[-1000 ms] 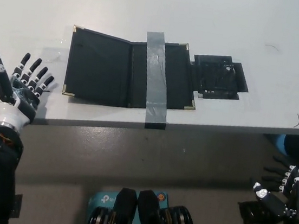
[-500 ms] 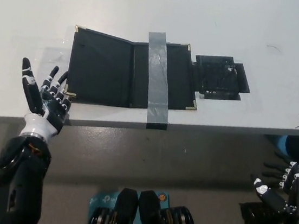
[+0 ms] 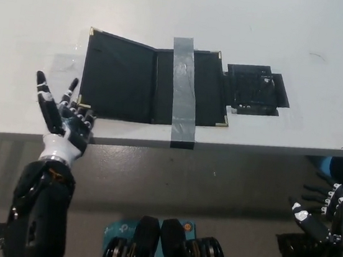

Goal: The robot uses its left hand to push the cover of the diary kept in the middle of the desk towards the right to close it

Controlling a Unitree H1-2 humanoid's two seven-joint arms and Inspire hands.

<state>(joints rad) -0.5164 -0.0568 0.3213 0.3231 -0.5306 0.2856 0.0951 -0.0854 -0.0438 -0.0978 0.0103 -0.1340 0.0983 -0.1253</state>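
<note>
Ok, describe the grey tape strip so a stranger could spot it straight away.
Start at the white desk, then find the open black diary lying in its middle. The grey tape strip runs top to bottom across the diary's right half and over the desk's front edge, the only pale band on all that black.

matt blk diary (image 3: 117, 84), glossy gry tape (image 3: 183, 92)

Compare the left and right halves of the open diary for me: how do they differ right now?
The diary's left cover is bare black; the right half is crossed by a grey tape strip running past the desk edge. The left cover's outer edge lies beside the open left hand; the right half adjoins a black patch. Only the right half lies flat; both have brass corners. The right hand rests below the desk.
</note>
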